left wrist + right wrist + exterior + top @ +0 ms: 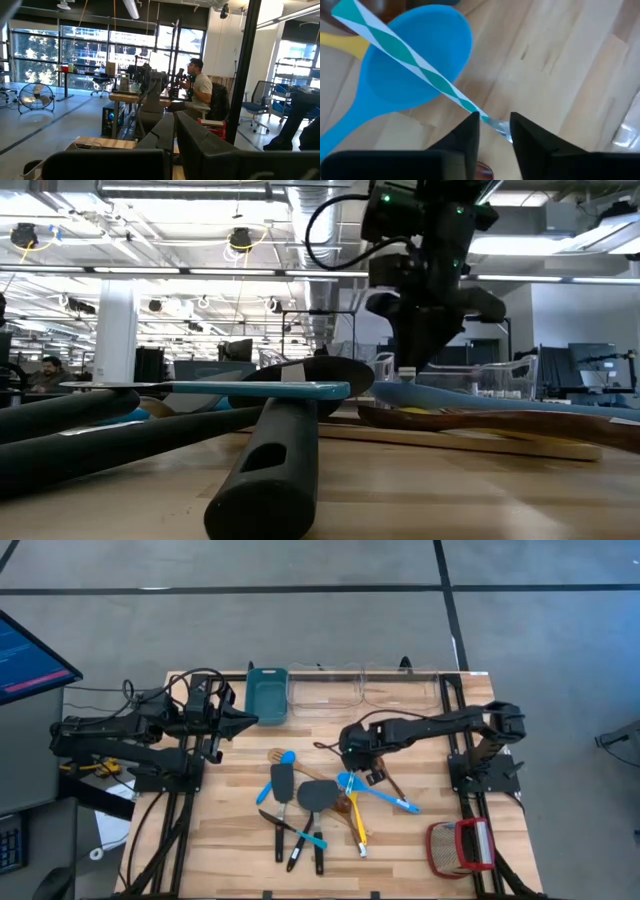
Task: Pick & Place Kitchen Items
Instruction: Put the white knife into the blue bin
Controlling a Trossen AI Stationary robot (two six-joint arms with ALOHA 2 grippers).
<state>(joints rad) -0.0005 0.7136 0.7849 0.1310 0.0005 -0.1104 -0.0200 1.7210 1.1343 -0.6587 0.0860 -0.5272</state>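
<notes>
The right gripper (494, 125) hangs over the middle of the worktop (420, 840), its jaws narrowly parted around the tip of a teal-and-white striped stick (415, 65) lying across the blue spoon (415, 65). The other utensils (300, 810) lie heaped toward the front edge. The left gripper (250, 720), jaws closed and empty, waits near the teal bin (266, 695) at the back edge.

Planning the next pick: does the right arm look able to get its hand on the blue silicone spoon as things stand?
Probably yes. The right hand hangs just beside the blue spoon's bowl, fingers parted. A teal-and-white striped stick lies across the bowl, its end between the fingers, so it may get caught first.
</notes>
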